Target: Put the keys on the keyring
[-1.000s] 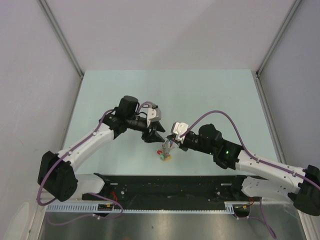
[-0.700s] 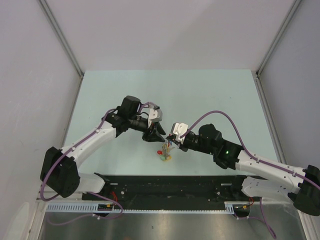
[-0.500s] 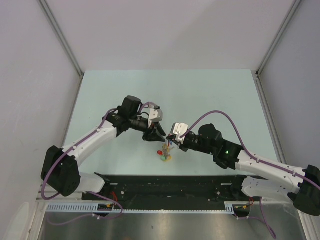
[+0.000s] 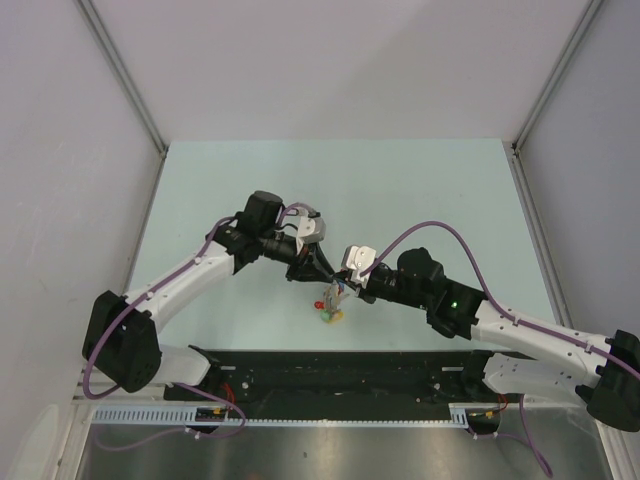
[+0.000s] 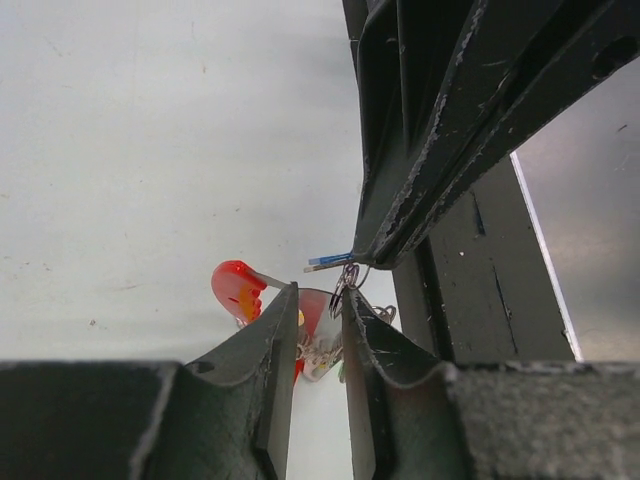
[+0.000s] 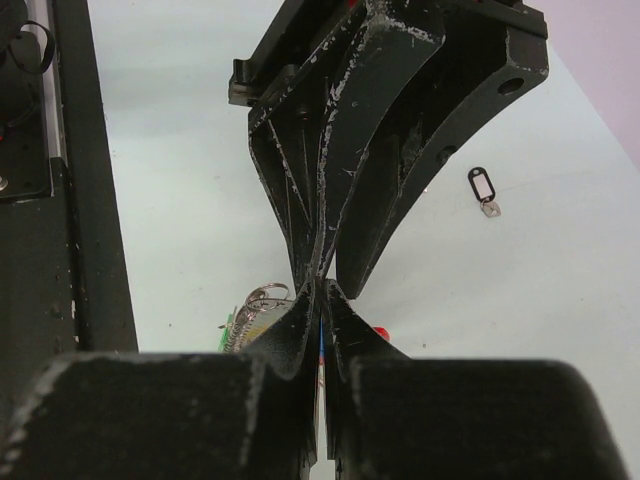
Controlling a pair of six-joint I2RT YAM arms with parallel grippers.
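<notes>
Table (image 4: 400,180): pale mint-green top, evenly lit, faint scuffs. Walls (image 4: 330,60): plain lilac-grey panels at 9, 12 and 3 o'clock. Aluminium struts (image 4: 120,75): two, slanting in from 11 and 1 o'clock. Black rail (image 4: 340,375): along 6 o'clock edge

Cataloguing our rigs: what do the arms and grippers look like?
The left arm and right arm have white links, black joints and purple cables. The left gripper and right gripper have black, scuffed, tapering fingers.
</notes>
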